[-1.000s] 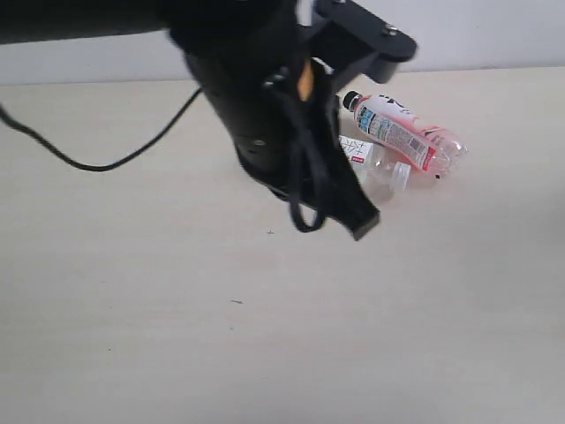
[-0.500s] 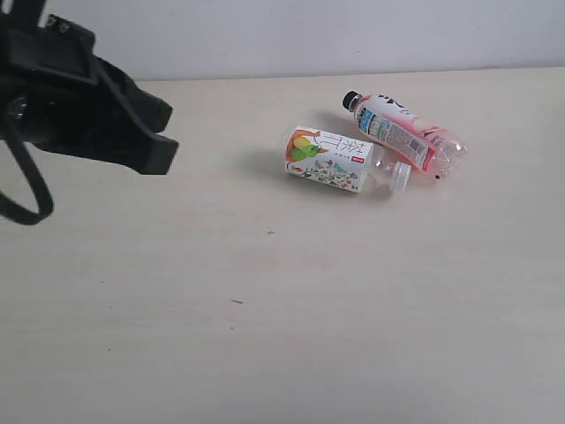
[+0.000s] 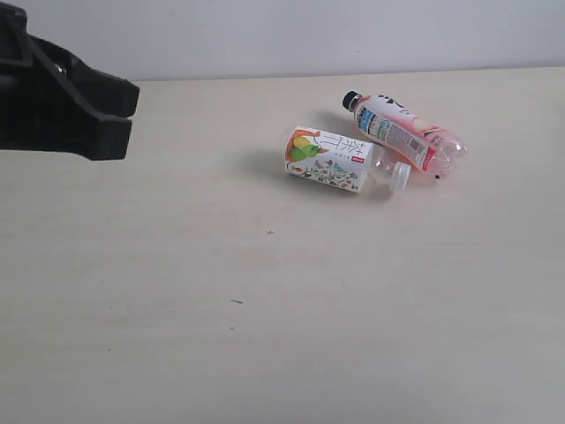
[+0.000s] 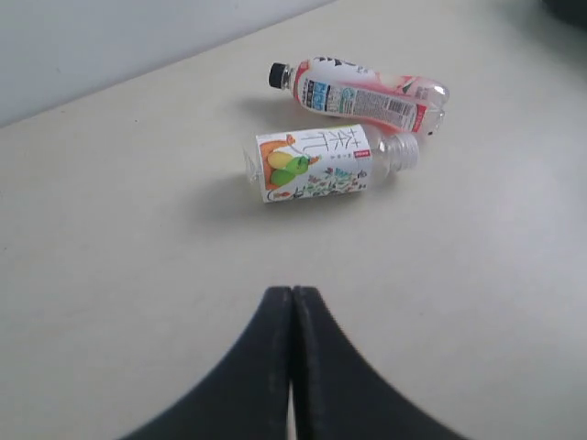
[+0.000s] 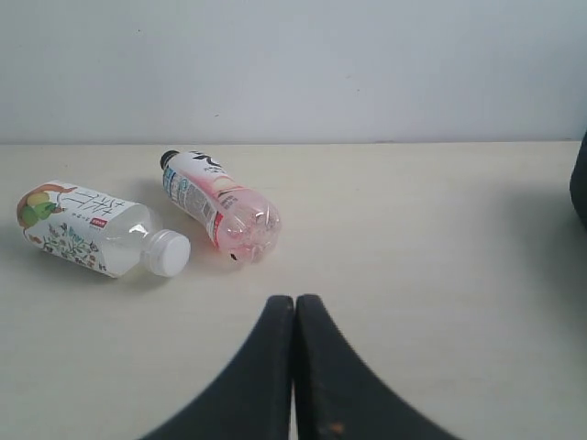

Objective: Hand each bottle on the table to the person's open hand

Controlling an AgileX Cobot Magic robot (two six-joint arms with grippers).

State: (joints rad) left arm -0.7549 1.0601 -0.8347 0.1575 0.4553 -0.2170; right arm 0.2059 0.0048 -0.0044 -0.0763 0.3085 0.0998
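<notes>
Bottles, the fruit-label bottle (image 3: 331, 161) and the peach bottle (image 3: 402, 132), lay on the table (image 3: 265, 336) well ahead of the left pincer (image 4: 292, 367), which had swung clear of them, pressed together, empty; the right pincer (image 5: 294, 367) was likewise pressed together. Both likely awaited handing over.
</notes>
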